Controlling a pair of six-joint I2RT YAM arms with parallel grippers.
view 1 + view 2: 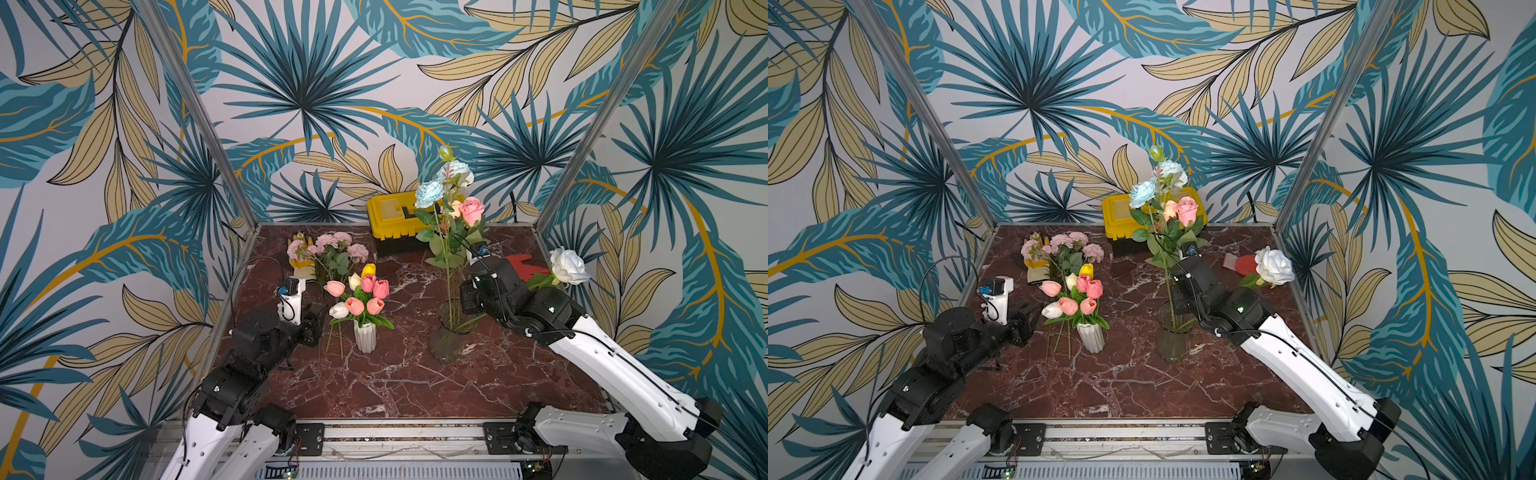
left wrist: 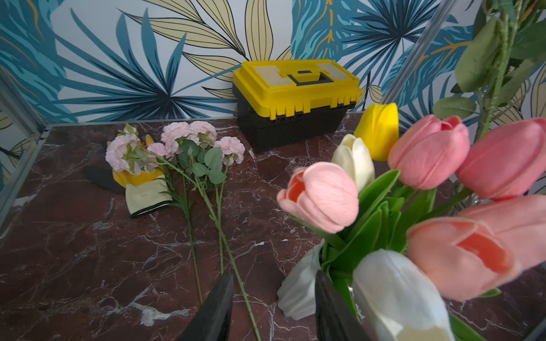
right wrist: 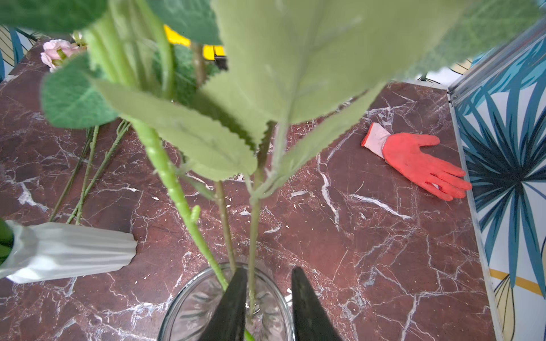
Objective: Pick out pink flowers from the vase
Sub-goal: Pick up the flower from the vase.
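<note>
A pink rose (image 1: 472, 210) (image 1: 1187, 209) stands tall in the glass vase (image 1: 451, 332) (image 3: 189, 298) among pale blue blooms. My right gripper (image 3: 269, 274) (image 1: 461, 305) hangs open over the vase mouth, and one thin green stem (image 3: 254, 236) runs up between its jaws, close to one finger. Several pink tulips (image 1: 369, 282) (image 2: 428, 150) stand in the white ribbed vase (image 1: 365, 336) (image 2: 298, 292) with white and yellow ones. Pale pink ruffled flowers (image 1: 328, 245) (image 2: 177, 138) lie on the table at the back left. My left gripper (image 2: 274, 274) (image 1: 318, 322) is open, low over their stems beside the white vase.
A yellow and black toolbox (image 1: 395, 224) sits at the back wall. A yellow work glove (image 2: 144, 189) lies under the laid-out flowers, and a red glove (image 3: 413, 162) lies near the right edge. A white rose (image 1: 567, 266) shows beyond the right arm. Metal frame posts bound the marble table (image 1: 395, 382).
</note>
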